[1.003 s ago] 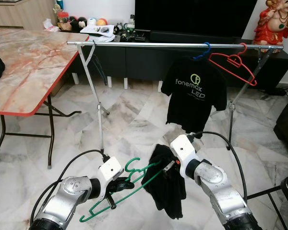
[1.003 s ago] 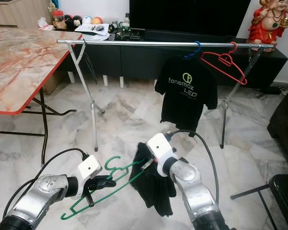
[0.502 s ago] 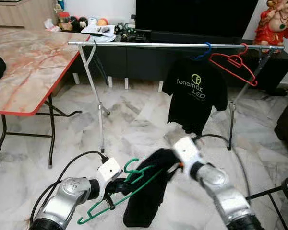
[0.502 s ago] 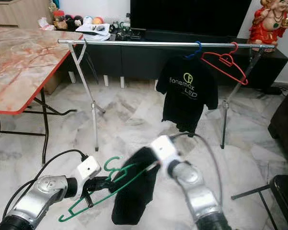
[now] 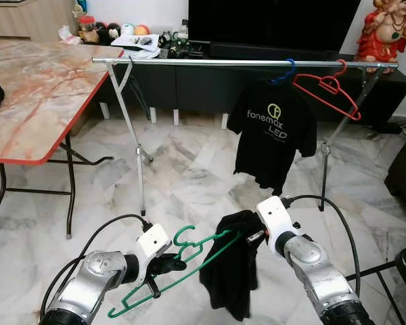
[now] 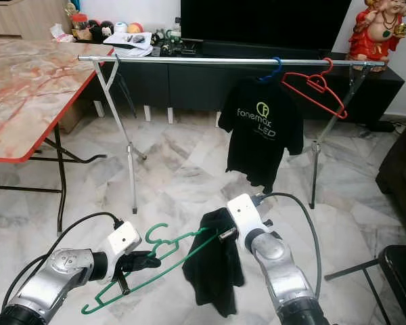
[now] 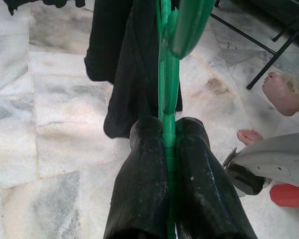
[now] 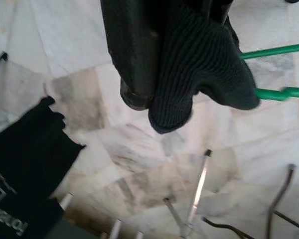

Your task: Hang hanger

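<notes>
A marble-topped table [image 5: 34, 88] occupies the upper left of the head view; a metal clothes rail [image 5: 243, 63] spans the upper part of the frame. On the rail's right portion hang a black printed T-shirt [image 5: 274, 135] on a blue hanger [image 5: 285, 73] and, beside it, an empty red hanger [image 5: 327, 91]. In the lower centre, a black garment [image 5: 233, 271] hangs from the right gripper [image 5: 257, 235], whose fingers are pinched shut on a fold of the knit cloth. The green hanger [image 5: 179, 267] lies at lower left, long axis running diagonally from lower left up toward the garment, hook [image 5: 184, 236] pointing upward. The left gripper [image 7: 165, 144] is clamped tight on the hanger's green bar. The hanger's upper-right end meets the garment. A person's bare foot [image 7: 284, 94] shows on the marble floor [image 5: 189, 176].
</notes>
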Motion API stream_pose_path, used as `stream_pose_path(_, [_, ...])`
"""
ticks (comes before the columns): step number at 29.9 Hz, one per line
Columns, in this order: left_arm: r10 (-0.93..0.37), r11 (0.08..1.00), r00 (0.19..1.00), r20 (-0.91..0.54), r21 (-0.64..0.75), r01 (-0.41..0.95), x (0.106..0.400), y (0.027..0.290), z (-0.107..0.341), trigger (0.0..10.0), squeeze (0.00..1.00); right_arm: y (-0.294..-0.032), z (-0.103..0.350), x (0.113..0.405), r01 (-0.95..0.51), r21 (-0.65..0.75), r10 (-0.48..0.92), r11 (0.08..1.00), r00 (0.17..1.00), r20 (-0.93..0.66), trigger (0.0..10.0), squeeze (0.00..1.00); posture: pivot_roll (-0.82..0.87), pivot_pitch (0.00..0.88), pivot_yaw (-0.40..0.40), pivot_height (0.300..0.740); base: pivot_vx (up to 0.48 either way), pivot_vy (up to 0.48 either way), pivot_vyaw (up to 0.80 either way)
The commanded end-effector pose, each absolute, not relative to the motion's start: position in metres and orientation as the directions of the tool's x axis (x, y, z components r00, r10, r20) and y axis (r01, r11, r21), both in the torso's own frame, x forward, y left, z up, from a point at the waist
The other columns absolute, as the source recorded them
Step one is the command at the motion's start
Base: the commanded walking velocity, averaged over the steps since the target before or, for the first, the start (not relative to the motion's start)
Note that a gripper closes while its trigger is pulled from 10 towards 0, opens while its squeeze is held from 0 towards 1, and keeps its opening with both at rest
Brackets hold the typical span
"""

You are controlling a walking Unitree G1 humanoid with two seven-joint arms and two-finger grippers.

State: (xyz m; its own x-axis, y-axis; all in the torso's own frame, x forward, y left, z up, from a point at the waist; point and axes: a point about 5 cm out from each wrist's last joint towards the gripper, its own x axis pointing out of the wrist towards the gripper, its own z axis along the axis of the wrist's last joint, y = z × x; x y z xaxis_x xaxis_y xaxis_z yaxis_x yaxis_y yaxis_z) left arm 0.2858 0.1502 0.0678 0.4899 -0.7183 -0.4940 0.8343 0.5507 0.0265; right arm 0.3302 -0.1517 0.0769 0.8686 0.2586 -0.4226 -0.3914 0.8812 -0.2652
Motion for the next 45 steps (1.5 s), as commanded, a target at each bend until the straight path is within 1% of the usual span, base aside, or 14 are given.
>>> stream_pose_path(1, [-0.713, 0.548, 0.497, -0.495, 0.049, 0.835, 0.286, 0.154, 0.072, 10.0, 0.0, -0.158, 0.083, 0.336, -0.344, -0.284, 0.217, 0.895, 0.893, -0.395, 10.0, 0.0, 0.07, 0.093, -0.037, 0.74, 0.0, 0.0, 0.0])
stream_pose_path(8, [-0.713, 0.547, 0.494, -0.498, 0.047, 0.836, 0.285, 0.154, 0.072, 10.0, 0.0, -0.164, 0.082, 0.339, -0.296, -0.328, 0.156, 0.897, 0.907, -0.392, 10.0, 0.0, 0.07, 0.093, -0.037, 0.74, 0.0, 0.0, 0.0])
stream_pose_path(18, [-0.718, 0.545, 0.496, -0.488, 0.048, 0.837, 0.287, 0.149, 0.072, 10.0, 0.0, -0.138, 0.08, 0.331, -0.453, -0.224, 0.34, 0.863, 0.848, -0.407, 10.0, 0.0, 0.06, 0.09, -0.037, 0.74, 0.0, 0.0, 0.0])
stream_pose_path(22, [-0.708, 0.555, 0.509, -0.489, 0.06, 0.83, 0.288, 0.151, 0.072, 10.0, 0.0, -0.12, 0.087, 0.318, -0.56, -0.09, 0.484, 0.823, 0.777, -0.403, 10.0, 0.0, 0.07, 0.089, -0.039, 0.74, 0.0, 0.0, 0.0])
stream_pose_path(27, [-0.705, 0.558, 0.513, -0.49, 0.064, 0.827, 0.288, 0.152, 0.072, 10.0, 0.0, -0.118, 0.097, 0.313, -0.52, -0.025, 0.475, 0.854, 0.798, -0.37, 10.0, 0.0, 0.06, 0.091, -0.038, 0.74, 0.0, 0.0, 0.0])
stream_pose_path(30, [-0.704, 0.558, 0.514, -0.49, 0.065, 0.827, 0.289, 0.151, 0.071, 10.0, 0.0, -0.109, 0.109, 0.303, -0.581, 0.049, 0.563, 0.813, 0.76, -0.325, 10.0, 0.0, 0.06, 0.09, -0.037, 0.74, 0.0, 0.0, 0.0])
stream_pose_path(31, [-0.702, 0.56, 0.516, -0.491, 0.066, 0.826, 0.29, 0.15, 0.071, 10.0, 0.0, -0.1, 0.119, 0.292, -0.655, 0.079, 0.646, 0.752, 0.707, -0.286, 10.0, 0.0, 0.06, 0.09, -0.036, 0.74, 0.0, 0.0, 0.0])
stream_pose_path(34, [-0.7, 0.561, 0.518, -0.492, 0.069, 0.825, 0.291, 0.15, 0.07, 10.0, 0.0, -0.091, 0.13, 0.28, -0.733, 0.07, 0.724, 0.676, 0.644, -0.246, 10.0, 0.0, 0.05, 0.09, -0.036, 0.74, 0.0, 0.0, 0.0])
stream_pose_path(37, [-0.701, 0.56, 0.517, -0.491, 0.07, 0.825, 0.291, 0.149, 0.07, 10.0, 0.0, -0.089, 0.131, 0.273, -0.765, 0.051, 0.75, 0.642, 0.612, -0.25, 10.0, 0.0, 0.05, 0.09, -0.036, 0.74, 0.0, 0.0, 0.0])
stream_pose_path(38, [-0.702, 0.56, 0.517, -0.49, 0.07, 0.826, 0.291, 0.148, 0.07, 10.0, 0.0, -0.091, 0.129, 0.273, -0.763, 0.044, 0.744, 0.645, 0.613, -0.264, 10.0, 0.0, 0.05, 0.088, -0.036, 0.74, 0.0, 0.0, 0.0])
stream_pose_path(40, [-0.703, 0.559, 0.517, -0.488, 0.069, 0.826, 0.292, 0.147, 0.07, 10.0, 0.0, -0.104, 0.113, 0.284, -0.682, 0.008, 0.639, 0.732, 0.682, -0.354, 10.0, 0.0, 0.06, 0.088, -0.036, 0.74, 0.0, 0.0, 0.0])
stream_pose_path(41, [-0.703, 0.559, 0.517, -0.488, 0.069, 0.826, 0.292, 0.147, 0.07, 10.0, 0.0, -0.104, 0.113, 0.284, -0.682, 0.008, 0.639, 0.732, 0.682, -0.354, 10.0, 0.0, 0.06, 0.088, -0.036, 0.74, 0.0, 0.0, 0.0])
stream_pose_path(42, [-0.703, 0.559, 0.516, -0.489, 0.068, 0.826, 0.291, 0.147, 0.069, 10.0, 0.0, -0.111, 0.108, 0.29, -0.626, -0.014, 0.573, 0.78, 0.722, -0.389, 10.0, 0.0, 0.06, 0.088, -0.036, 0.74, 0.0, 0.0, 0.0])
stream_pose_path(45, [-0.698, 0.563, 0.52, -0.493, 0.07, 0.823, 0.29, 0.149, 0.069, 10.0, 0.0, -0.108, 0.12, 0.295, -0.595, 0.053, 0.579, 0.802, 0.752, -0.316, 10.0, 0.0, 0.06, 0.09, -0.036, 0.74, 0.0, 0.0, 0.0])
